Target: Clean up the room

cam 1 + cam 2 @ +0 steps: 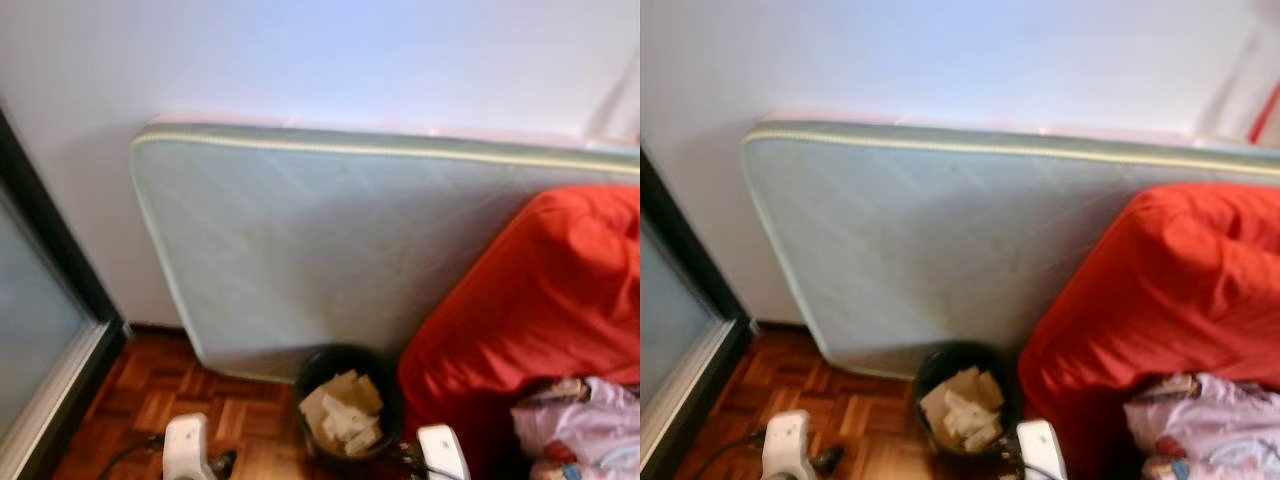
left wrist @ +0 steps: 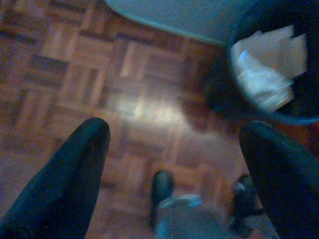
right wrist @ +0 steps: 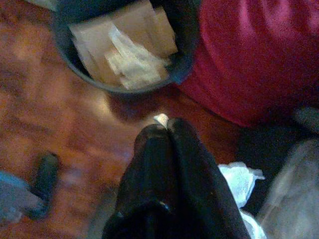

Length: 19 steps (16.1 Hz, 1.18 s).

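A black waste bin point(image 1: 348, 408) holding crumpled paper and cardboard stands on the parquet floor, against the foot of a leaning mattress. My right gripper point(image 3: 162, 125) hovers above the floor just short of the bin point(image 3: 124, 45). It is shut, with a small white scrap point(image 3: 161, 119) pinched at its tips. My left gripper point(image 2: 174, 149) is open with nothing between its fingers; it hangs over bare parquet, and the bin point(image 2: 274, 59) lies off to one side of it. Both wrists point(image 1: 190, 445) point(image 1: 442, 452) show at the bottom of the head view.
A pale green mattress point(image 1: 330, 250) leans on the white wall. A big red cushion or duvet point(image 1: 540, 300) crowds the bin's right side, with pink-white cloth point(image 1: 590, 420) below it. White tissue point(image 3: 239, 181) lies near the right gripper. A dark-framed glass door point(image 1: 40, 330) is at left.
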Motion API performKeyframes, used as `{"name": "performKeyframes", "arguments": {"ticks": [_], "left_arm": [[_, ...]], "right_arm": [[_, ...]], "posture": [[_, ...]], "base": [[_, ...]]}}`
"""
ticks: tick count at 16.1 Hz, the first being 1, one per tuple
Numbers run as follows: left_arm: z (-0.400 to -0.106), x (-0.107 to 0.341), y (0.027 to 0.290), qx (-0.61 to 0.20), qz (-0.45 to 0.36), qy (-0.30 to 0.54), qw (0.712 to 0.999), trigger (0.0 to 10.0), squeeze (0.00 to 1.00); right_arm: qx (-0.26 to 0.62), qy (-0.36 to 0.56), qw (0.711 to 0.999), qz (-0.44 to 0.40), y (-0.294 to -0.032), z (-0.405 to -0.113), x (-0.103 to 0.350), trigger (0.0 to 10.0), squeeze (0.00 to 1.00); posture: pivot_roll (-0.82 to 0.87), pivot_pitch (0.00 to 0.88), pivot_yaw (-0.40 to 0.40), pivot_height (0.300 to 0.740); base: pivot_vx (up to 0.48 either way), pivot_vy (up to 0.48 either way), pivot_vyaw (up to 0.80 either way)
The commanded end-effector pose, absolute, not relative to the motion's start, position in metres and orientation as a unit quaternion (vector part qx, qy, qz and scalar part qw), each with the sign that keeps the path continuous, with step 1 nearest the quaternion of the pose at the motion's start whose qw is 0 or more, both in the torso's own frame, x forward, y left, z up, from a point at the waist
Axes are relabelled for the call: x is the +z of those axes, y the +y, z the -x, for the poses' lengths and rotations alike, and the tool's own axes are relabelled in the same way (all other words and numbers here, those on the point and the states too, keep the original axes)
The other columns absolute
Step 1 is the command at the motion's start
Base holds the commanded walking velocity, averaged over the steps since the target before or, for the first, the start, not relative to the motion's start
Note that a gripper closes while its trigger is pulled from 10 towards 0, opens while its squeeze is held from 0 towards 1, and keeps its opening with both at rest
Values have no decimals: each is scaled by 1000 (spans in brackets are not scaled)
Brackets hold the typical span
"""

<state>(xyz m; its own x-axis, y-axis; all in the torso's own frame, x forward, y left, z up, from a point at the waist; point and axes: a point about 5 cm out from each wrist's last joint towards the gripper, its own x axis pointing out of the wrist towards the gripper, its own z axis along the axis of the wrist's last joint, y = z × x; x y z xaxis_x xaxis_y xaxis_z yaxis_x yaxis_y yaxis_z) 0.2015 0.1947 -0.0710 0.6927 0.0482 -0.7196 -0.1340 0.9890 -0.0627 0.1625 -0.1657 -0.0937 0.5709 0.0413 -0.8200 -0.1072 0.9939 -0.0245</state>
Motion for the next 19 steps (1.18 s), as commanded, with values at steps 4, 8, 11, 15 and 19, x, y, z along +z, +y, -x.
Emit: {"name": "performKeyframes", "arguments": {"ticks": [4,8,11,15,19], "left_arm": [[-194,-74,200,56,51,399,914,10000,0],[-196,-73,199,56,53,396,915,10000,0],[-208,-66,198,53,54,370,926,10000,0],[-254,-29,202,55,68,249,965,10000,0],[-301,34,202,35,75,60,995,10000,0]], "right_arm": [[40,446,894,21,-163,-174,-89,10000,0],[36,444,895,16,-163,-175,-88,10000,0],[15,438,899,-5,-165,-178,-87,10000,0],[13,359,932,-37,-162,-213,-66,10000,0],[36,206,975,-75,-157,-264,-21,10000,0]], "posture": [[85,0,-50,740],[86,0,-53,740],[86,0,-53,740],[83,0,-53,740],[66,0,-49,740]], "base": [[319,0,200],[319,0,0],[0,0,0],[0,0,0],[0,0,0]]}}
